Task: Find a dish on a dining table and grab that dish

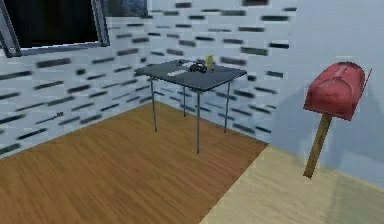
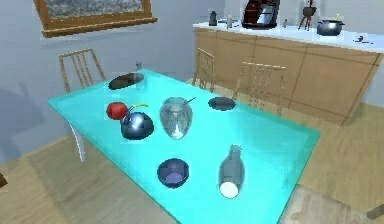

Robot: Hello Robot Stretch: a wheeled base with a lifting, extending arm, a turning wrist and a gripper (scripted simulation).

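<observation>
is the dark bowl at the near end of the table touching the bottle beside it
Apart. The arm side view shows a plain strip of bare cyan tabletop between the dark bowl and the bottle.

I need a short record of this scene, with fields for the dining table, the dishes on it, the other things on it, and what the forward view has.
Main surface: turquoise dining table, arm side view
Dishes: dark bowl nearest the camera; left dark plate and right dark plate farther back
Other things on it: red apple, clear glass vessel, pale bottle
Behind the table: wooden counter
Forward view: small dark table by a brick wall, red mailbox on a post
</observation>
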